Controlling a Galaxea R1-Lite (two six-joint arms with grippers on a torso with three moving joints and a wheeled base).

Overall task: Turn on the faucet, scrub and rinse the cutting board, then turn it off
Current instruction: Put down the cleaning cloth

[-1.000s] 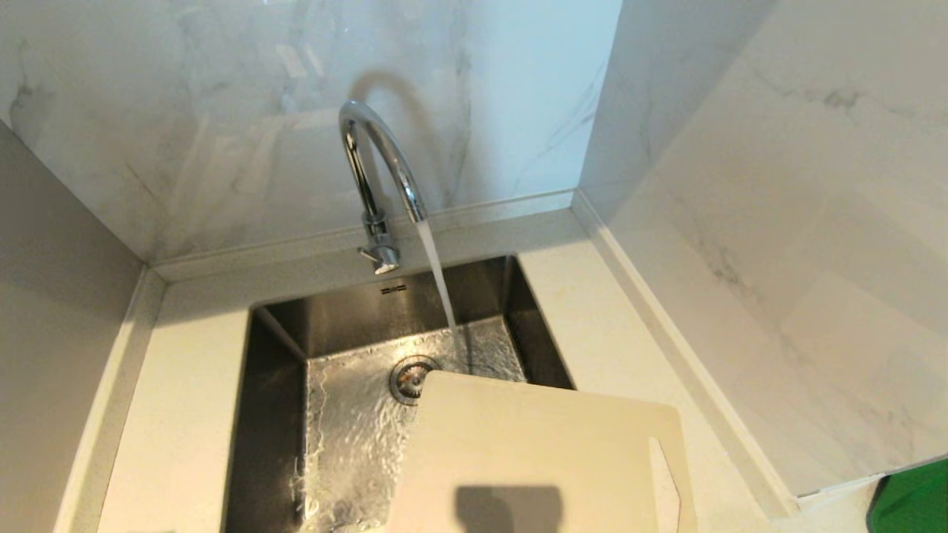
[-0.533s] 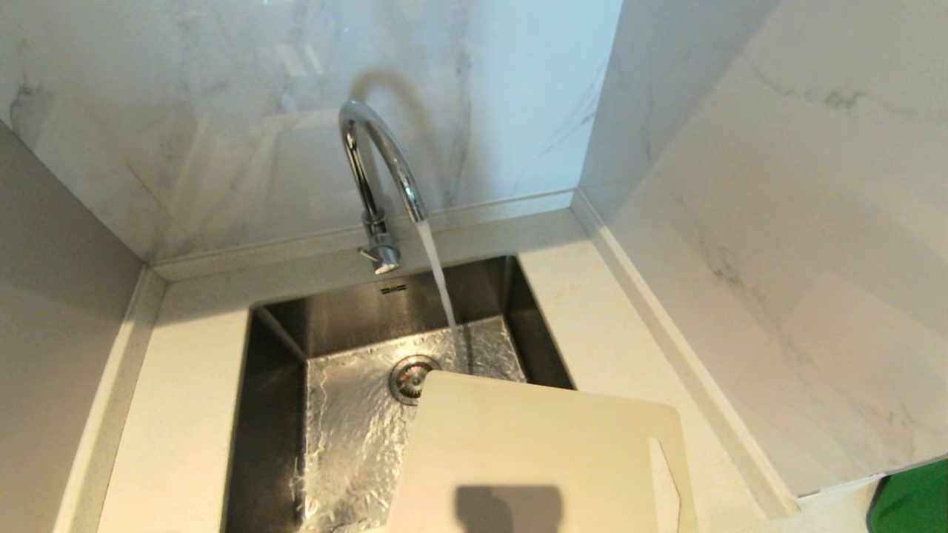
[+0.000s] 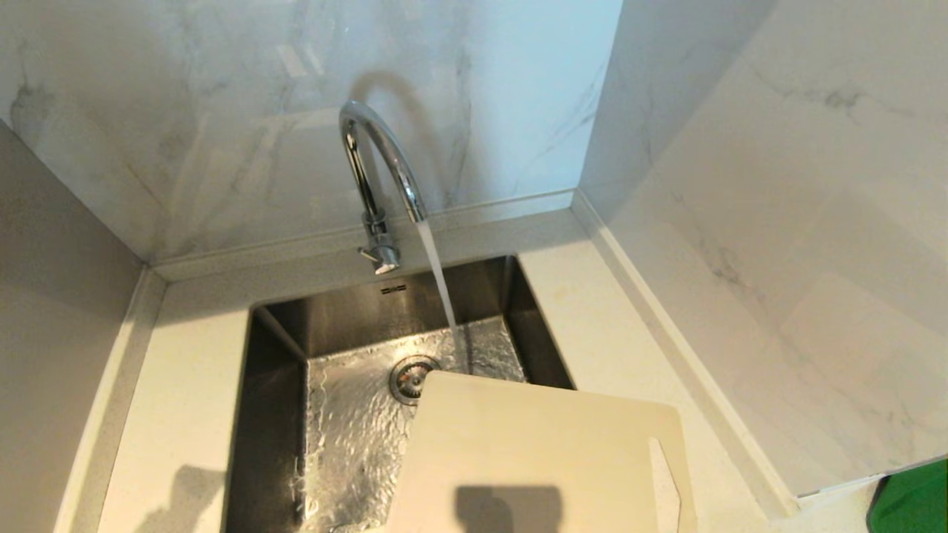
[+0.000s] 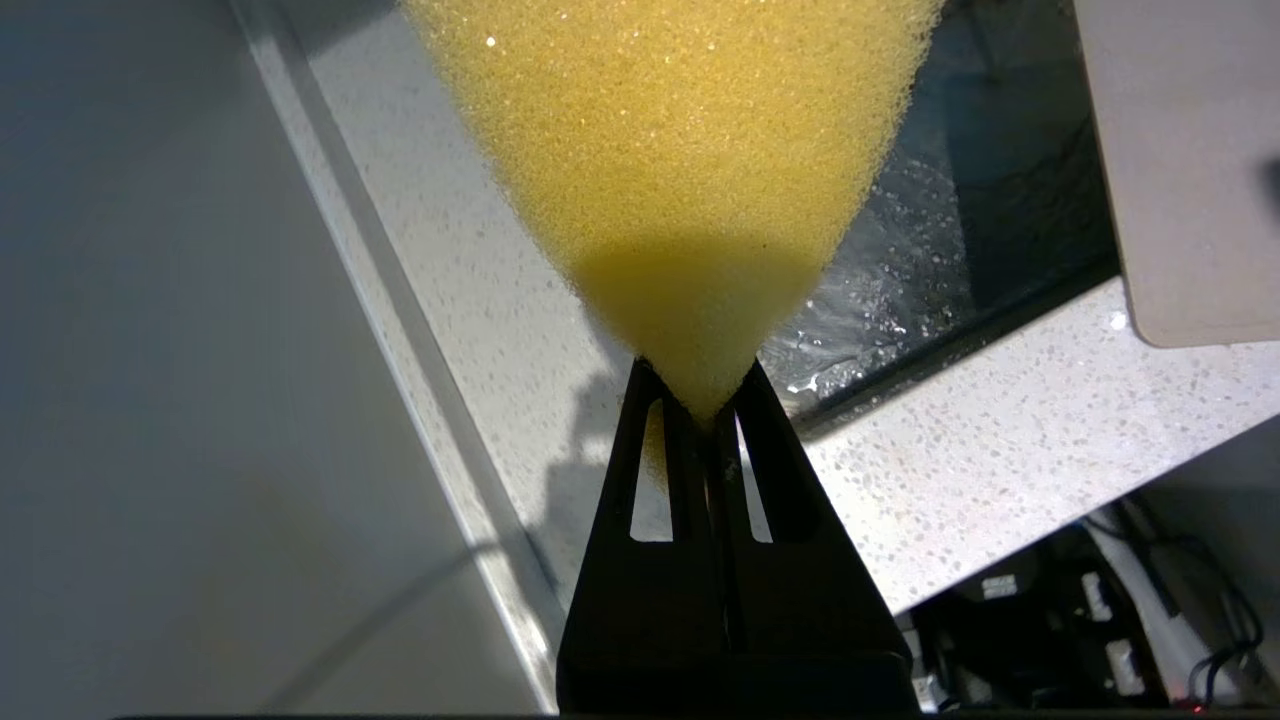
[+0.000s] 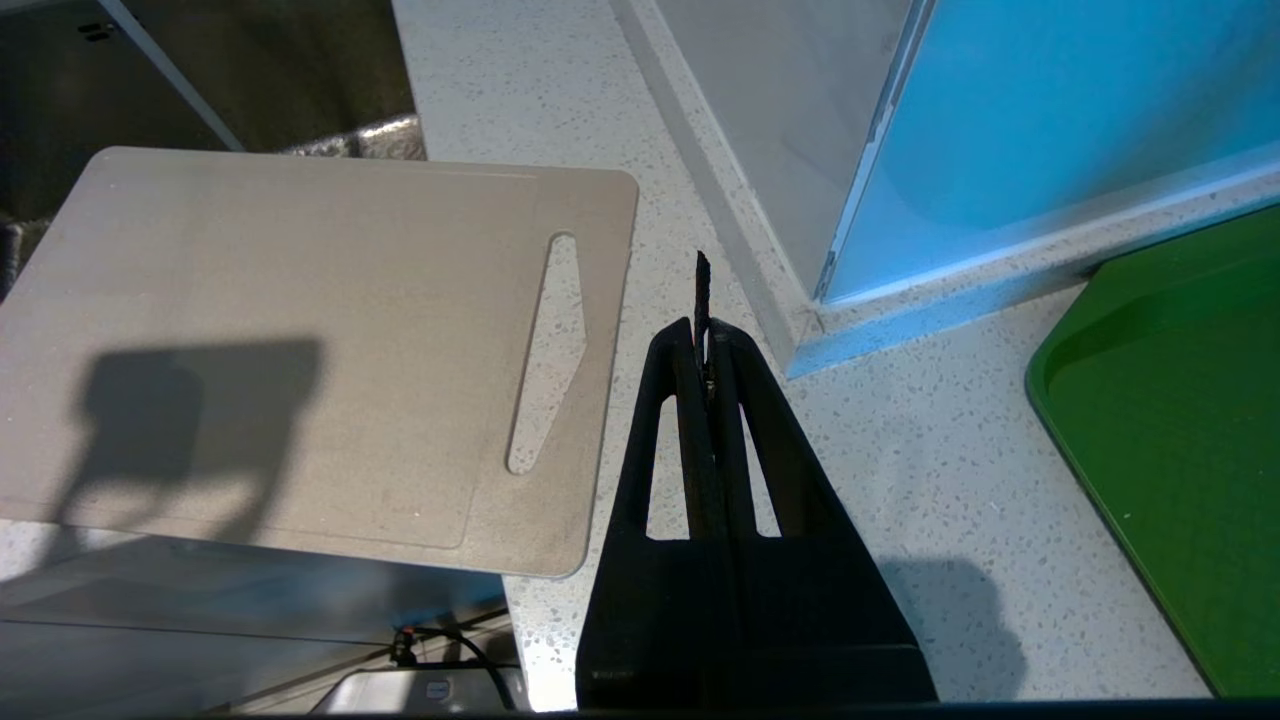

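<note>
The chrome faucet (image 3: pixel 378 148) stands behind the steel sink (image 3: pixel 274 400), and water (image 3: pixel 441 281) runs from its spout into the basin. The cream cutting board (image 3: pixel 533 451) lies flat across the sink's near right corner and the counter, slot handle to the right. Neither gripper shows in the head view. My left gripper (image 4: pixel 705 395) is shut on a yellow sponge (image 4: pixel 680 150) and hangs over the speckled counter left of the sink. My right gripper (image 5: pixel 703 335) is shut and empty, above the counter just right of the cutting board (image 5: pixel 300 330).
Marble walls close in the counter at the back and right, with a plain wall on the left. A green tray (image 5: pixel 1180 420) lies on the counter to the far right. The drain (image 3: pixel 411 376) sits just beyond the board's far edge.
A shadow has appeared on the counter left of the sink, at the near edge. Faucet, water and cutting board are unchanged.
</note>
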